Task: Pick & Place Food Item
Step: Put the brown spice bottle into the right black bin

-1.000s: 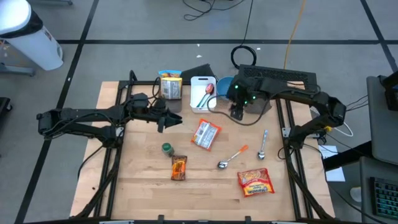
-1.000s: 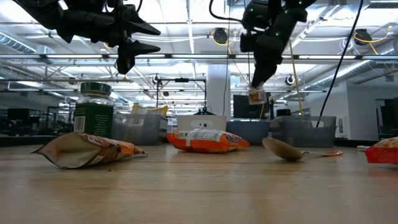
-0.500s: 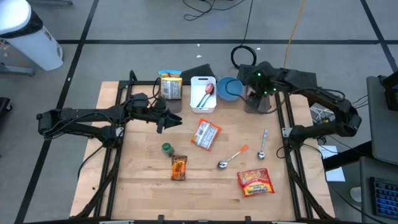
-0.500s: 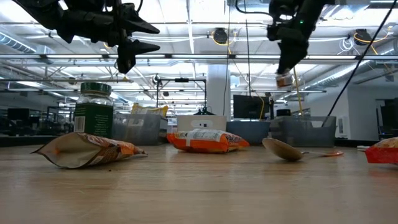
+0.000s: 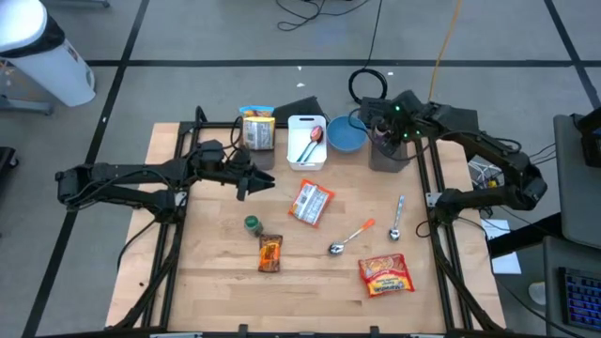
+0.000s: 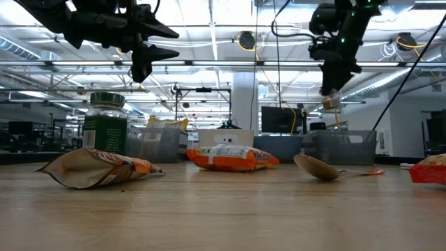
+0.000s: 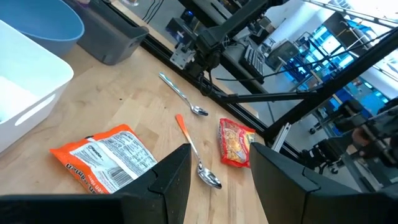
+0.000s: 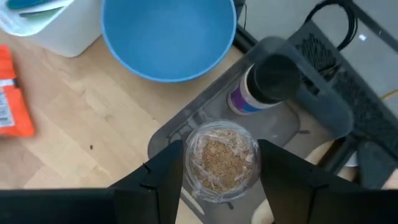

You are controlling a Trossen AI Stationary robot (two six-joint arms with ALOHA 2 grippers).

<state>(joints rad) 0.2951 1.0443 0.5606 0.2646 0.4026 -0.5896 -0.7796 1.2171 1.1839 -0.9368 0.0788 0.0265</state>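
Note:
My right gripper (image 8: 221, 167) is shut on a small clear cup of brown granules (image 8: 225, 160), high over the grey bin (image 8: 198, 121) at the table's far right; the low view shows the cup (image 6: 330, 103) at the fingertips. A dark-capped bottle (image 8: 273, 78) lies in the bin. My left gripper (image 7: 214, 180) hovers open and holds nothing, above the table's left half (image 5: 264, 183). On the wood lie an orange packet (image 5: 311, 202), a small orange bag (image 5: 270, 253) and a red bag (image 5: 385, 274). My right gripper pinches the cup's round side wall (image 8: 188, 163) between its two fingers, one on each side. The fingers slant down from above. The cup is lifted clear, well above the bin, its granule-filled top toward the wrist camera.
A blue bowl (image 5: 346, 136) and a white tray (image 5: 306, 141) stand left of the bin, with a snack bag (image 5: 256, 129) farther left. A green-lidded jar (image 5: 252, 223) and two spoons (image 5: 396, 218) (image 5: 350, 237) rest mid-table.
My right gripper has carried the cup from beside the blue bowl toward the table's far right corner and slightly up, turning as it went; it now hangs over the grey bin. The cup stays in the fingers.

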